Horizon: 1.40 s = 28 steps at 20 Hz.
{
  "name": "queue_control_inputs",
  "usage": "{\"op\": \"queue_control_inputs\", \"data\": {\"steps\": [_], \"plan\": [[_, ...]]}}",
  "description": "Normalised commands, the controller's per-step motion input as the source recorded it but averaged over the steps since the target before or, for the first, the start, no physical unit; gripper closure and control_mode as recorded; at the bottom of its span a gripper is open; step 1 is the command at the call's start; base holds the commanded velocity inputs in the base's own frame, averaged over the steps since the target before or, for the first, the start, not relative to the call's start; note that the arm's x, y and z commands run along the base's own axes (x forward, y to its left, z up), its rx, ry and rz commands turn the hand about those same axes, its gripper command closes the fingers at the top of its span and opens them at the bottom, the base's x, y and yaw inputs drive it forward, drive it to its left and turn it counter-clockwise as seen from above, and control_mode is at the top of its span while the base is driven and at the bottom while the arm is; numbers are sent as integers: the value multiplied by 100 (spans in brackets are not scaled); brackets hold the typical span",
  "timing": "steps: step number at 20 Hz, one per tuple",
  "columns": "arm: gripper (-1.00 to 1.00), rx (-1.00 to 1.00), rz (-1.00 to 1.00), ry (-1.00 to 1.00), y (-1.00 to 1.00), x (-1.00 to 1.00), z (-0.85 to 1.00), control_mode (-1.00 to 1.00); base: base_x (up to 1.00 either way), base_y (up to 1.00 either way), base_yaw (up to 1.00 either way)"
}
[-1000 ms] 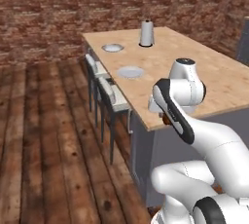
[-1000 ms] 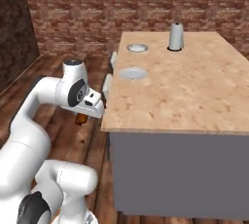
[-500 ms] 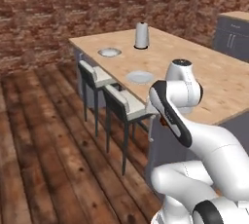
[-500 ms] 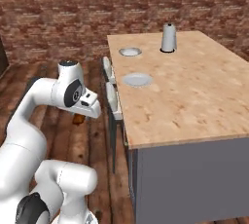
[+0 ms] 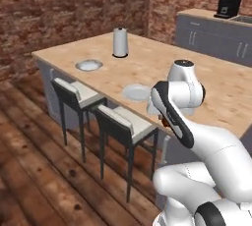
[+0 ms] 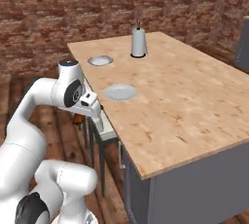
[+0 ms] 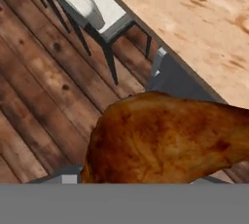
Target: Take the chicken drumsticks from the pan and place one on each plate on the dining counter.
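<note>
- I am carrying one chicken drumstick (image 7: 165, 138). In the hand view it is big and brown, low in the frame and right in front of the camera.
- The gripper (image 6: 78, 119) is clamped on that drumstick. In the right base view I see a bit of brown under the hand, at the middle left.
- The hand hangs over the wooden floor (image 7: 44, 96), beside the edge of the dining counter (image 6: 185, 96), not over it yet.
- Two plates wait on the counter. The near plate (image 6: 120, 92) sits close to the counter edge, near the middle of the right base view. The far plate (image 6: 100, 60) is higher up in the frame, near the paper towel roll (image 6: 139, 42).
- Both plates look bare, so I think this is the first drumstick to put down.
- To do this well, I should lift the hand above the counter top so it misses the edge and the stools (image 5: 123, 124).
- Then I should bring it right over the near plate, go low, and only then let go, so the drumstick does not roll off.
</note>
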Motion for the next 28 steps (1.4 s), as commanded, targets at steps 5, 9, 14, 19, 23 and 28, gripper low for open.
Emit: {"op": "queue_control_inputs", "data": {"steps": [5, 9, 14, 19, 23, 28], "plan": [[100, 0, 0, 0, 0, 0, 0, 100, 60, 74, -46], [100, 0, 0, 0, 0, 0, 0, 100, 55, 63, -59], [100, 0, 0, 0, 0, 0, 0, 100, 53, 58, -65], [100, 0, 0, 0, 0, 0, 0, 100, 41, 61, -64], [100, 0, 0, 0, 0, 0, 0, 100, 38, 63, -59], [100, 0, 0, 0, 0, 0, 0, 100, 27, 37, -32]]}}
